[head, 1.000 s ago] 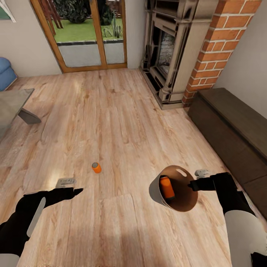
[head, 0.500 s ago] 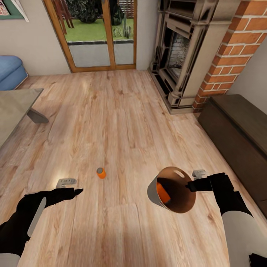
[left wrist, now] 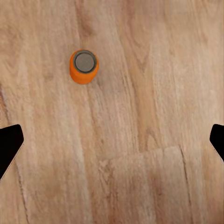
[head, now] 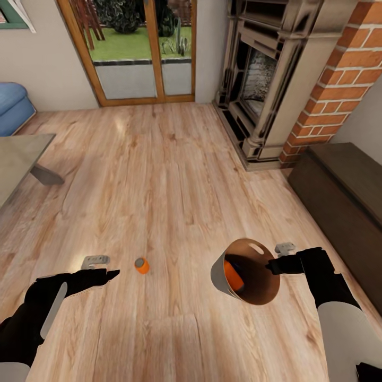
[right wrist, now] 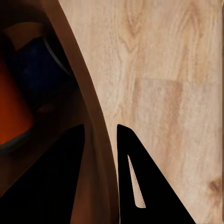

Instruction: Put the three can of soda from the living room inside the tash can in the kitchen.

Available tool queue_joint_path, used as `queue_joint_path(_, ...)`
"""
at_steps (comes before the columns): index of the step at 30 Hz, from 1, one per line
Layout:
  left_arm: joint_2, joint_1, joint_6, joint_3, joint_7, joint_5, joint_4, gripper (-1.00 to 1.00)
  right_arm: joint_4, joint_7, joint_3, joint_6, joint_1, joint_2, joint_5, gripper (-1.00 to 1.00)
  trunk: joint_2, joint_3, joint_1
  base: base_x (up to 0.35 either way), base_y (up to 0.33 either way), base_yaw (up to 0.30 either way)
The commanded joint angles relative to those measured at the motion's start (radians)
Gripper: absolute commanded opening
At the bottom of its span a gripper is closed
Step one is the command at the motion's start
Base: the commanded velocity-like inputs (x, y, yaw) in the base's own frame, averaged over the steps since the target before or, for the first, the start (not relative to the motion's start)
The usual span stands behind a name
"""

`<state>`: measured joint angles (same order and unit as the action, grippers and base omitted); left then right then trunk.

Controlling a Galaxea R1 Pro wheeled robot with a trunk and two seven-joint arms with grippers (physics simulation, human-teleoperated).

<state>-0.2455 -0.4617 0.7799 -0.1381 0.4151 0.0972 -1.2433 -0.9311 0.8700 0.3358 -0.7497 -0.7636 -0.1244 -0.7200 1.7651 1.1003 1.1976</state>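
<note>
One orange soda can [head: 141, 265] stands upright on the wood floor, just right of my left gripper [head: 111, 274]. In the left wrist view the can [left wrist: 84, 66] shows its silver-grey top, ahead of my wide-open gripper [left wrist: 112, 142], whose fingers [left wrist: 9, 145] are well apart from it. My right gripper [head: 271, 265] is shut on the rim of the trash can [head: 249, 286], held tilted above the floor. Inside it lies another orange can [head: 232, 274]. In the right wrist view my gripper [right wrist: 101, 128] has a finger on each side of the trash can's wall [right wrist: 86, 88]. A third can shows dark blue inside the trash can.
The brick and stone fireplace [head: 276, 79] stands ahead right, with the long dark-brown cabinet [head: 345, 196] along the right wall. Wood-framed glass doors [head: 140, 48] are straight ahead. A grey table [head: 18, 159] and the blue sofa [head: 13, 106] are at the left.
The whole view has shifted as the robot moved; the floor can now sits lower in the picture, close beside my left gripper. The trash can is tilted about as before. Both arms keep their pose.
</note>
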Motion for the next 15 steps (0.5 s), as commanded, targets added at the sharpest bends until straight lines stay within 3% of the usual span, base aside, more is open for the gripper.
queue_joint_path(1, 0.0, 0.0, 0.0, 0.0, -0.004, 0.0, 0.001, 1.0, 0.0, 0.007, 0.0, -0.011, 0.0, 0.0, 0.019, -1.0, 0.0, 0.0, 0.0, 0.326, 0.0, 0.0)
queue_joint_path(15, 0.007, 0.0, 0.0, 0.0, -0.03, 0.003, 0.001, 1.0, 0.0, 0.007, 0.0, -0.011, 0.0, 0.0, 0.019, -1.0, 0.0, 0.0, 0.0, 0.326, 0.0, 0.0)
